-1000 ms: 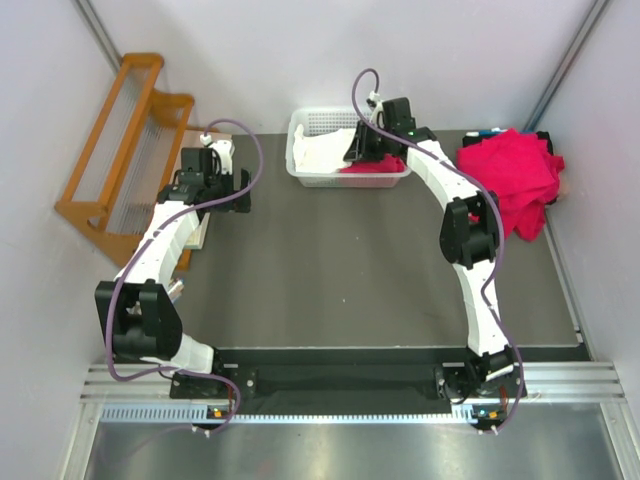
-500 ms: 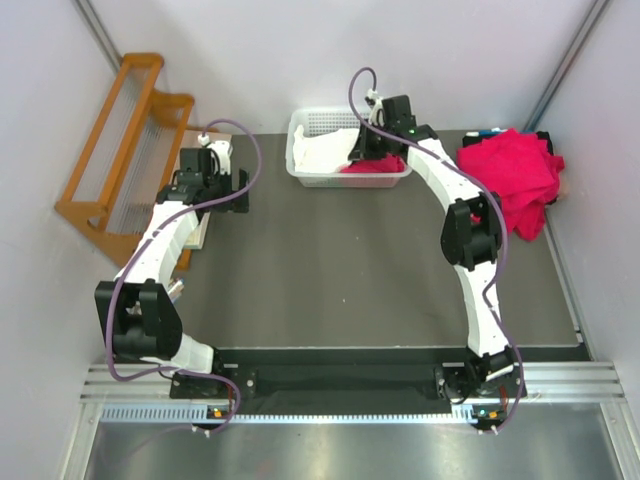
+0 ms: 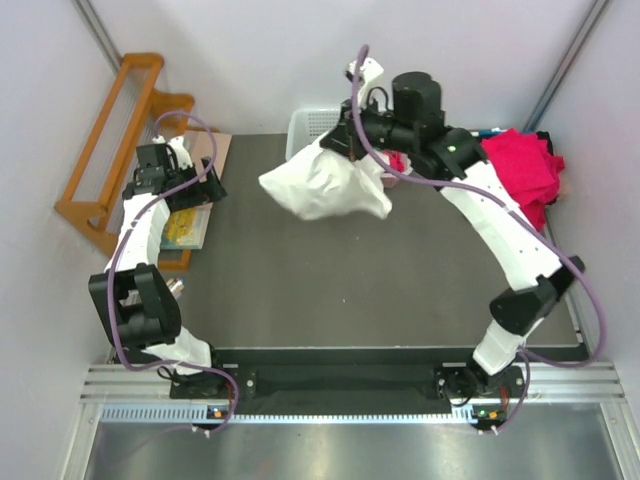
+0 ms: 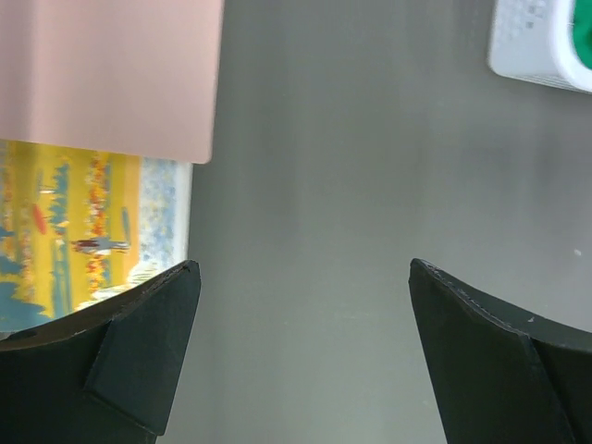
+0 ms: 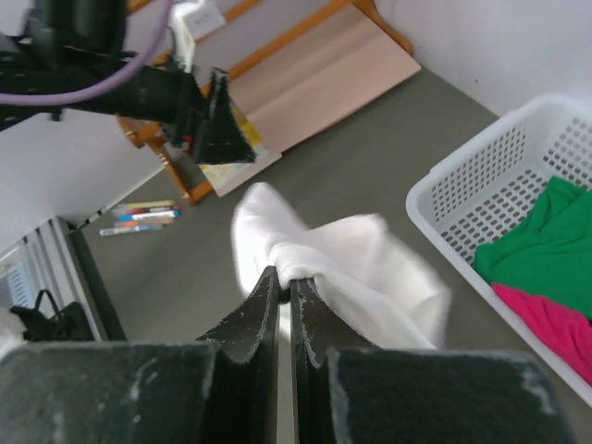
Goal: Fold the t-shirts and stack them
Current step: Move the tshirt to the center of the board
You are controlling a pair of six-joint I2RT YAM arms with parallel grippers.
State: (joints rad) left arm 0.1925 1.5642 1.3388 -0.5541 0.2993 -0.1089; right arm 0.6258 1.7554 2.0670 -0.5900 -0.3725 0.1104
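A large white t-shirt (image 3: 325,185) hangs bunched in the air over the back middle of the table. My right gripper (image 3: 345,142) is shut on a fold at its top; in the right wrist view the jaws (image 5: 284,275) pinch the white t-shirt (image 5: 361,264). The white lattice basket (image 5: 462,208) behind it holds a green t-shirt (image 5: 546,240) and a crimson-pink one (image 5: 550,324). More crimson-pink t-shirts (image 3: 522,172) lie heaped at the back right. My left gripper (image 3: 195,185) stands open and empty at the table's left edge, beside a picture book and a pink board.
An orange wooden rack (image 3: 110,160) leans against the left wall. A picture book (image 4: 74,231) and a pink board (image 4: 111,74) lie beside my left gripper. The basket rim (image 3: 305,125) shows behind the hanging cloth. Pens (image 5: 143,217) lie on the table.
My right gripper closed inside the basket and lifted the white t-shirt up and out toward the table's middle. My left arm swung back toward the left edge, still open.
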